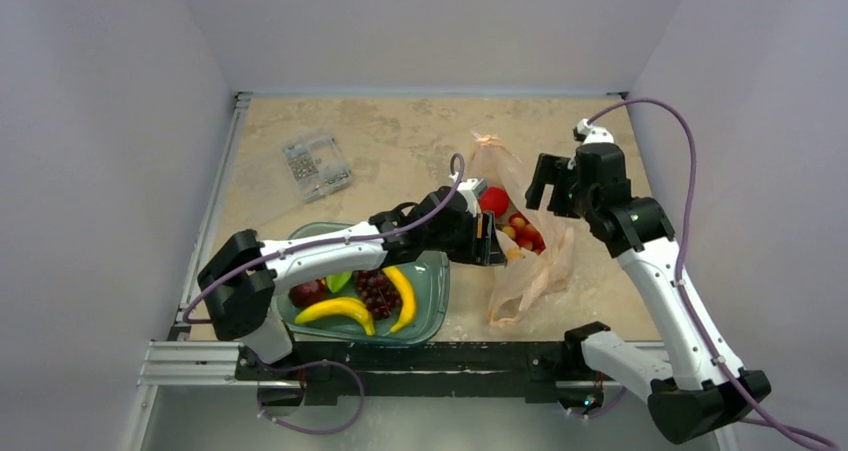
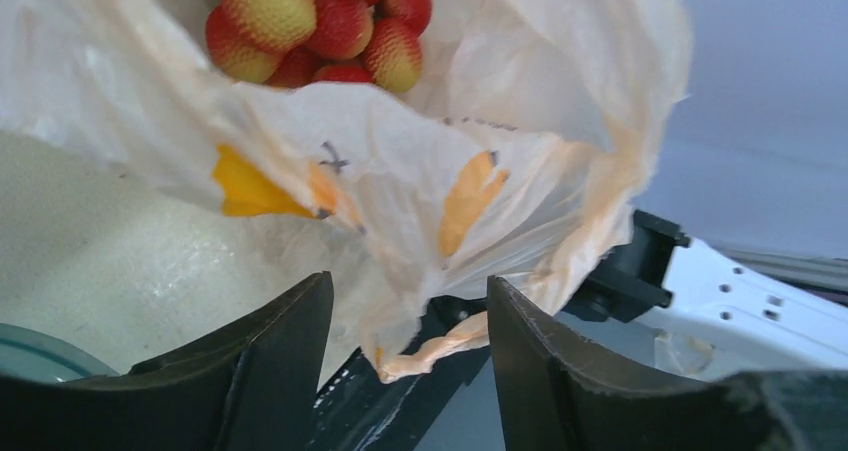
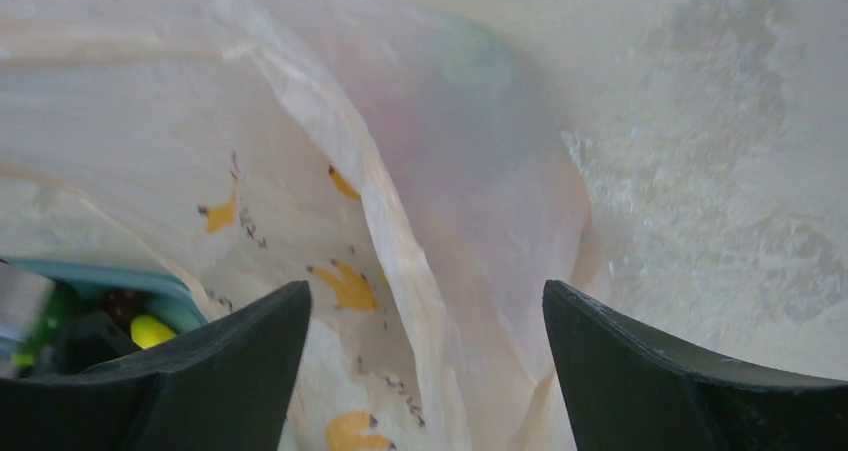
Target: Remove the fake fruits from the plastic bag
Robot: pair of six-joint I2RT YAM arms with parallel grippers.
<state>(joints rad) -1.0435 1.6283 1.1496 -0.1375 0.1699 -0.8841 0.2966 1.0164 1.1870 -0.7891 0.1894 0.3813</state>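
Note:
The peach-pink plastic bag (image 1: 530,281) lies right of centre with its mouth open. Inside it show a red ball (image 1: 493,201) and the red-and-yellow berry bunch (image 1: 522,233). My left gripper (image 1: 497,246) is at the bag's left edge. In the left wrist view it (image 2: 408,286) is open, with the bag's rim (image 2: 400,141) and a twisted handle hanging between the jaws and the berry bunch (image 2: 320,21) beyond. My right gripper (image 1: 548,196) hovers over the bag's right side. In its own view it (image 3: 425,291) is open above a fold of the bag (image 3: 150,101). Faint green and pink shapes show through the film.
The teal tray (image 1: 430,311) sits left of the bag and holds two bananas (image 1: 335,311), a dark grape bunch (image 1: 377,291) and a dark red fruit. Its rim (image 3: 100,271) shows in the right wrist view. A clear box of small parts (image 1: 317,166) lies at the back left.

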